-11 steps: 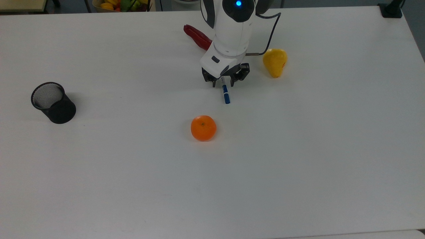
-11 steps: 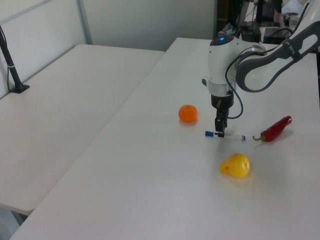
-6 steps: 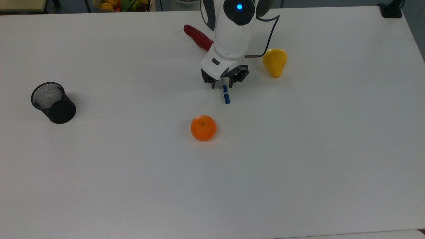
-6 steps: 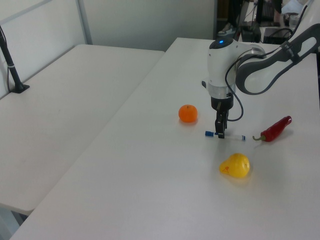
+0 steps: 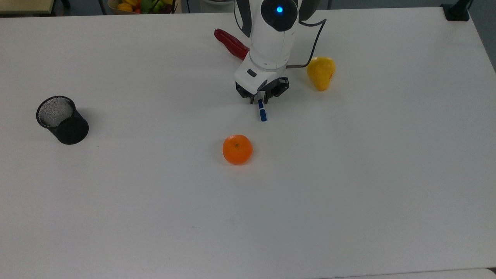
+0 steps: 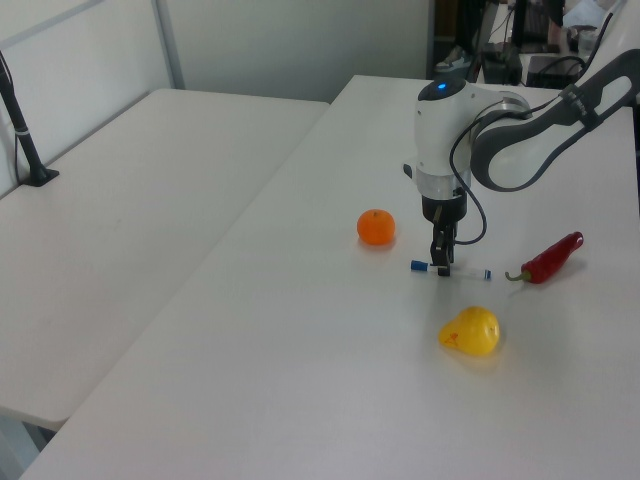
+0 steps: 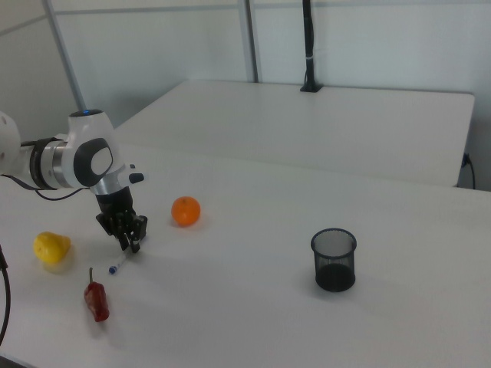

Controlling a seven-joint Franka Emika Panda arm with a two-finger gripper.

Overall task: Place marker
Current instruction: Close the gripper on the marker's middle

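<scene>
Counter [image 5: 348, 193] room is generous: in the top view the whole lower half of the white surface lies bare. At the left of the top view a black mesh cup [image 5: 62, 119] stands alone, well apart from everything else. Toward the centre sits an orange [image 5: 237, 149], with the marker [image 5: 262, 110] lying flat on the counter just above it in the frame, blue cap pointing at the fruit. The end effector [image 5: 261, 97] is down over the marker's white barrel, fingers [image 6: 441, 262] drawn close on either side of it (whether they actually press it I cannot tell). A red chilli [image 5: 230, 42] lies at the upper centre, partly behind the arm, and a yellow pear [image 5: 321, 72] rests right of the end effector, near but apart. In the right view, a second white table [image 7: 322, 123] stands beyond the counter, before pale wall panels.
</scene>
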